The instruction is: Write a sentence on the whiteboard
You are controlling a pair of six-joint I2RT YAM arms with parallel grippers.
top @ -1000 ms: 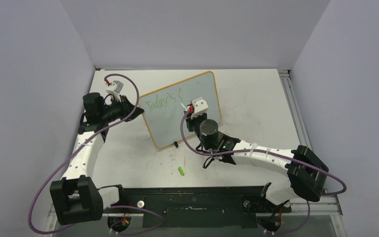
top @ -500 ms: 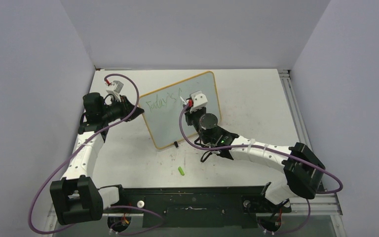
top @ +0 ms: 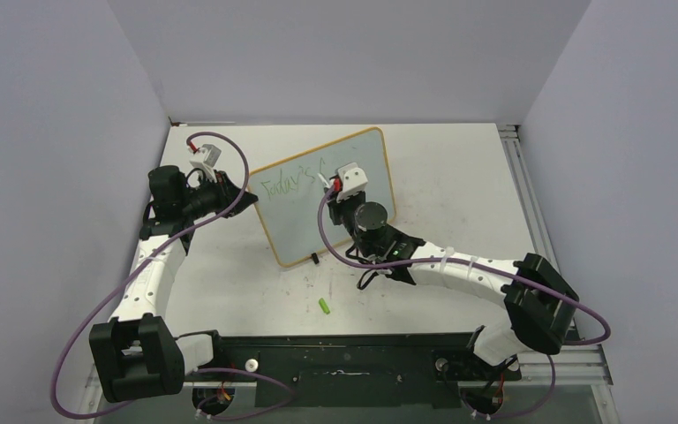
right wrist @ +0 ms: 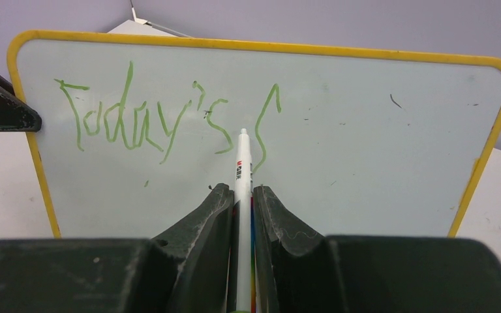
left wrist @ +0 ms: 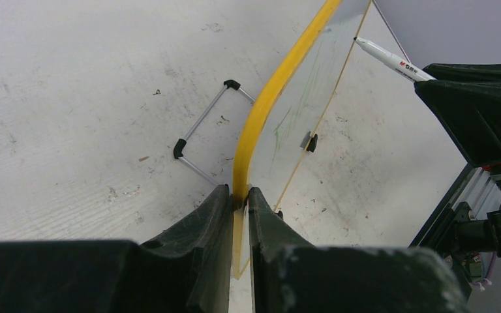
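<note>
The whiteboard (top: pixel 327 199) stands upright and angled on the white tabletop (top: pixel 459 177), in the far middle, its writing face turned toward the right arm. The left tool (left wrist: pixel 238 192) is closed narrow on the board's yellow frame at the left edge, one finger on each side of it. Behind the board a thin wire stand (left wrist: pixel 202 137) with black tips rests on the tabletop, and a small black clip foot (top: pixel 315 259) shows at the board's lower edge. The right tool (right wrist: pixel 242 190) is clamped on a white marker (right wrist: pixel 242 163), which sticks straight out between the fingers toward the board. The sentence (right wrist: pixel 137 117) so far reads "Today's" in green along the upper left of the face, followed by one tall hooked stroke. The marker tip sits between the final "s" and that stroke, at the surface or just off it; actual contact cannot be told. A small green cap (top: pixel 325 306) lies on the tabletop nearer the arm bases, well apart from the board.
</note>
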